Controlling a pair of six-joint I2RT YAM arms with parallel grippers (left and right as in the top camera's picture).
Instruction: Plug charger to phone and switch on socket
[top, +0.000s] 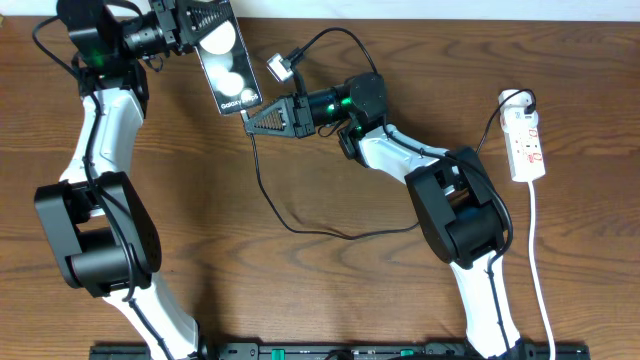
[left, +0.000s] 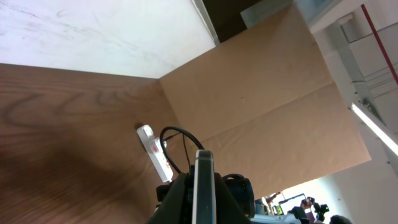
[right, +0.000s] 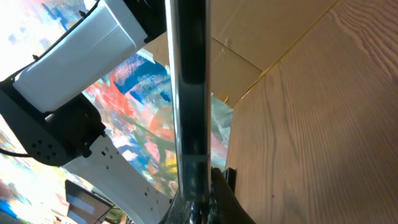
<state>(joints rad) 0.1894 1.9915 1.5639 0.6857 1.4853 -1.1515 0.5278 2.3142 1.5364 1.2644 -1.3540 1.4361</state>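
Phone (top: 228, 62) diagonal, text end toward right gripper (top: 250, 117).

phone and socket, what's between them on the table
Overhead: the right gripper and right arm, plus the charger cable looping across the bare table toward the socket.

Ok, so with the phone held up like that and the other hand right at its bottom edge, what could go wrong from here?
The left hand holds the phone in the air by one end, so a push from the right hand at its lower edge could twist it in the grip. The charger has slack looping beneath the right arm toward the socket, and it might snag when that arm moves.
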